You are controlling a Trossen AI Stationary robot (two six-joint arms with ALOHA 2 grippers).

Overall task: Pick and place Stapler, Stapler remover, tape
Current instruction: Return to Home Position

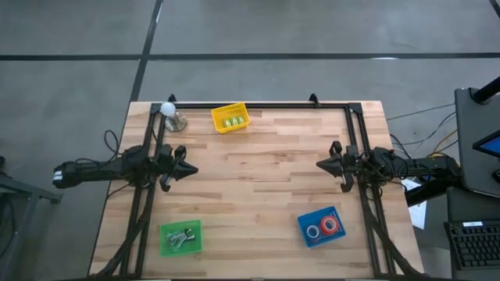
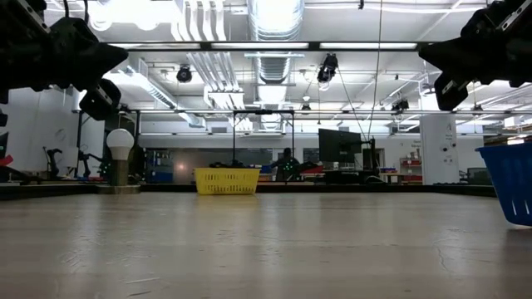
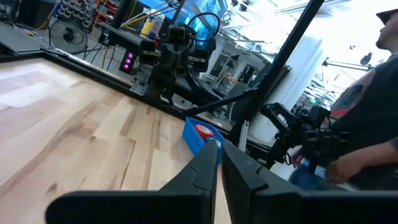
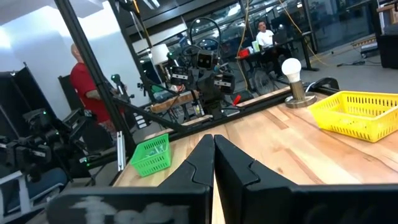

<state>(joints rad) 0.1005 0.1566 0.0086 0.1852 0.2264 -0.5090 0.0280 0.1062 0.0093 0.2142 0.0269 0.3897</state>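
A red and a whitish tape roll [image 1: 323, 227] lie in a blue basket [image 1: 301, 228] at the near right; one red roll [image 3: 204, 130] shows in the left wrist view. Grey metal pieces [image 1: 180, 236], seemingly the stapler remover, lie in a green basket [image 1: 166, 247] at the near left. Three small green things lie in a yellow basket [image 1: 218, 123] at the far edge. My left gripper [image 1: 191, 169] is shut above the table's left side, pointing level toward the right. My right gripper [image 1: 320, 165] is shut above the right side, facing it.
A light bulb on a stand [image 1: 169, 113] stands at the far left corner. A black frame [image 1: 258, 104] runs along the far edge and both sides. The bare wooden tabletop [image 1: 258, 179] lies between the grippers. People [image 3: 367, 124] are beyond the table.
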